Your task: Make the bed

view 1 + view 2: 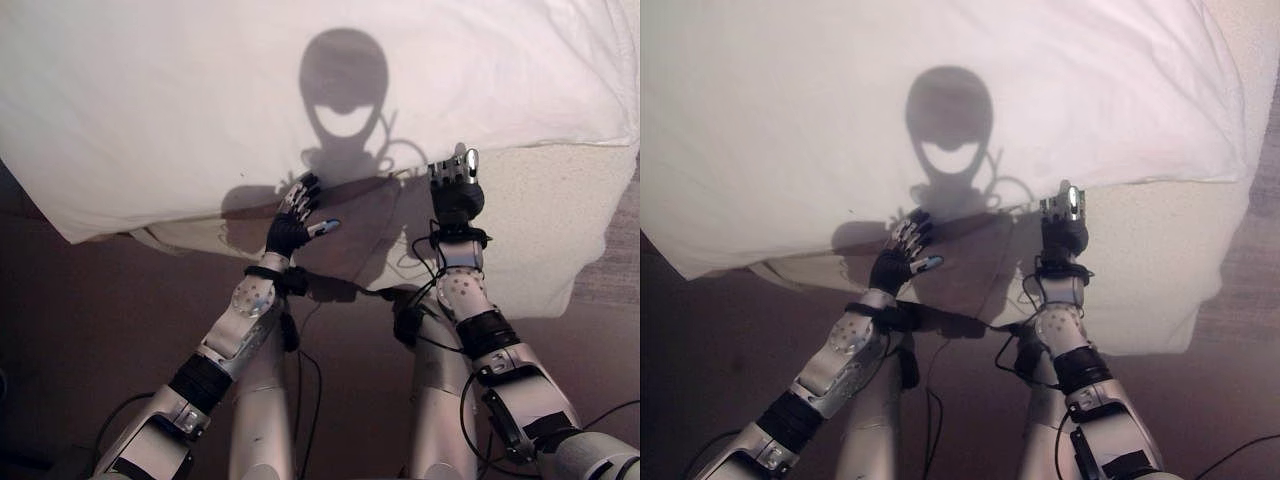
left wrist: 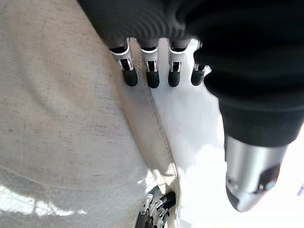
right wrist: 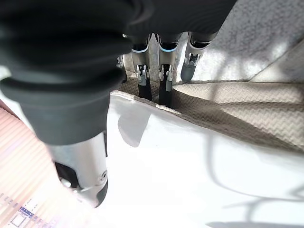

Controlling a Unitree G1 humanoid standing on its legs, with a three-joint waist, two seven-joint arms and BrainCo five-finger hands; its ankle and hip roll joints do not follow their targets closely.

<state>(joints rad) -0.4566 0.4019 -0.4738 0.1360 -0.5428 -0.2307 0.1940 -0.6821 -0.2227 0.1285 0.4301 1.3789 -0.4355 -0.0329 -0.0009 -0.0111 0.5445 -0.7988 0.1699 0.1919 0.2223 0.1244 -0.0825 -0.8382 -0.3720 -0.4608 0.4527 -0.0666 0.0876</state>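
Scene: we see the white duvet [image 1: 300, 100] draped over the bed edge, beige blanket [image 1: 540, 230] beneath | left robot hand [image 1: 292, 222] relaxed, empty at hem | right robot hand [image 1: 455, 185] fingers under hem, grip unclear | risk: we could grab the blanket too, or drag one side crooked.

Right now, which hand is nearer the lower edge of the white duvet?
The right. The right hand is at the white duvet's edge, fingertips tucked beneath it against the beige blanket. The left hand hangs just below that edge, fingers straight.
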